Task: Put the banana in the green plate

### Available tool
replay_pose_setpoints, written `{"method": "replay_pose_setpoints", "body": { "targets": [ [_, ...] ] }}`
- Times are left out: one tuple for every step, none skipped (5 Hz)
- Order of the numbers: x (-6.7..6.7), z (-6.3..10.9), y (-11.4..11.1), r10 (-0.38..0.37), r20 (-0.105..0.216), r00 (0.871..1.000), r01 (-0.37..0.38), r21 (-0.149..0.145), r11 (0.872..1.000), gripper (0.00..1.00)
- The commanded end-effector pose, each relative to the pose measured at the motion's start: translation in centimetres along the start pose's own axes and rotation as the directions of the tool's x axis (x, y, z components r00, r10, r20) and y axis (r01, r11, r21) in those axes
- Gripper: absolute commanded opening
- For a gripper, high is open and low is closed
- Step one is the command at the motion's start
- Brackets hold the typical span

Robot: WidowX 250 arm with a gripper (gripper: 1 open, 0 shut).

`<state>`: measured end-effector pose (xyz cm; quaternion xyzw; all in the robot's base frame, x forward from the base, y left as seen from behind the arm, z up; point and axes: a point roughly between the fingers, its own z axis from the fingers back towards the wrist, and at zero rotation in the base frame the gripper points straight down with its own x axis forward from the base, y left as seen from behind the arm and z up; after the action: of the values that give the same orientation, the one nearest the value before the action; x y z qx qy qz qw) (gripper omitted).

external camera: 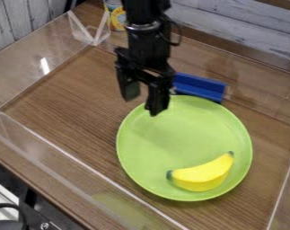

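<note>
The yellow banana (204,172) lies inside the lime-green plate (159,144), near its front right rim. My black gripper (145,97) hangs pointing down over the plate's back left edge, well apart from the banana. Its two fingers stand open with nothing between them.
A blue rectangular block (197,86) sits just behind the plate, right of the gripper. Clear plastic walls (27,63) fence the wooden table on the left and front. Something yellow (116,18) shows behind the arm at the back.
</note>
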<state>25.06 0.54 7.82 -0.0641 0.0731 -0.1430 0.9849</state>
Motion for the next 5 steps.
{"method": "replay_pose_setpoints", "body": {
  "targets": [
    [-0.3,0.7,-2.5,-0.188,0.018,0.982,0.187,0.045,0.981,1.0],
    [-0.1,0.2,-5.3,-0.332,0.003,0.943,0.331,0.074,0.941,1.0],
    [0.0,-0.1,-7.1,-0.375,-0.001,0.927,0.373,0.095,0.923,1.0],
    [0.1,-0.7,-7.7,-0.408,-0.004,0.913,0.406,0.101,0.908,1.0],
    [0.2,-1.4,-8.2,-0.432,-0.004,0.902,0.43,0.109,0.896,1.0]
  ]
}}
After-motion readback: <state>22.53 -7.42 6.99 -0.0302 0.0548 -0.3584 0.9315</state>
